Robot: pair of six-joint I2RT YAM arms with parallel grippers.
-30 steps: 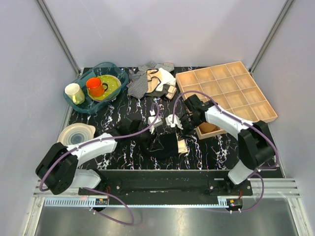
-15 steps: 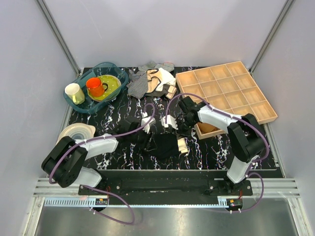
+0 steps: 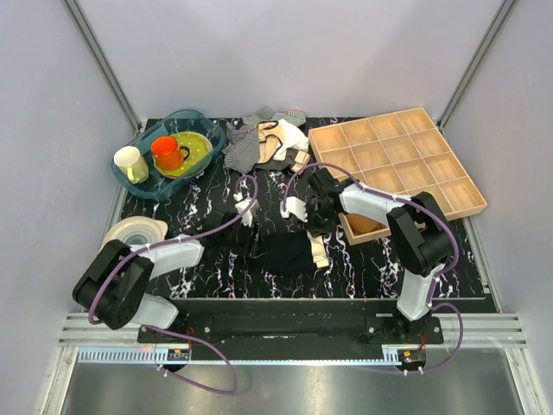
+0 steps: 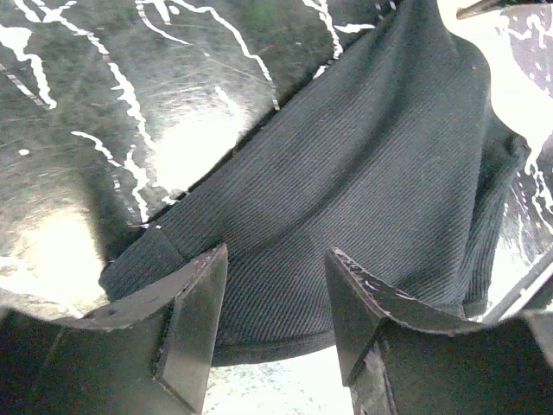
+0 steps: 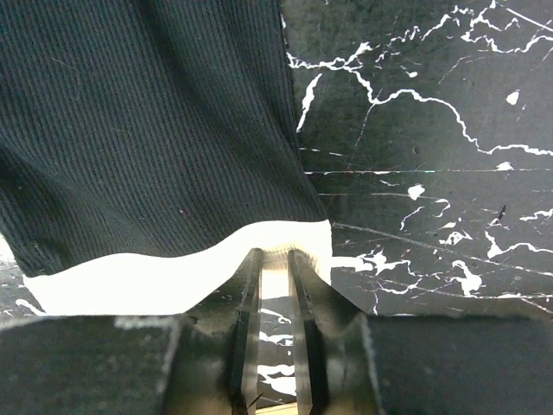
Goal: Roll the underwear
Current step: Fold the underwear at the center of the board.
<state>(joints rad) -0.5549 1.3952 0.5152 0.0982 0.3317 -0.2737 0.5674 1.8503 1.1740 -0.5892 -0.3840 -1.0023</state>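
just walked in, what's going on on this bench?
Both arms are at the black ribbed fabric underwear with a cream band, lying unrolled on the black marbled table. The right claw is pinched on its cream edge; the left claw hangs open over the black fabric.

The left two-finger gripper (image 3: pixel 244 210) has come down and a little to the left over the last second and is still over the soft black ribbed fabric underwear (image 3: pixel 285 251). The right two-finger gripper (image 3: pixel 298 210) has come down and closed beside the tray, with the garment's cream band (image 5: pixel 173 277) pinched between its fingers.
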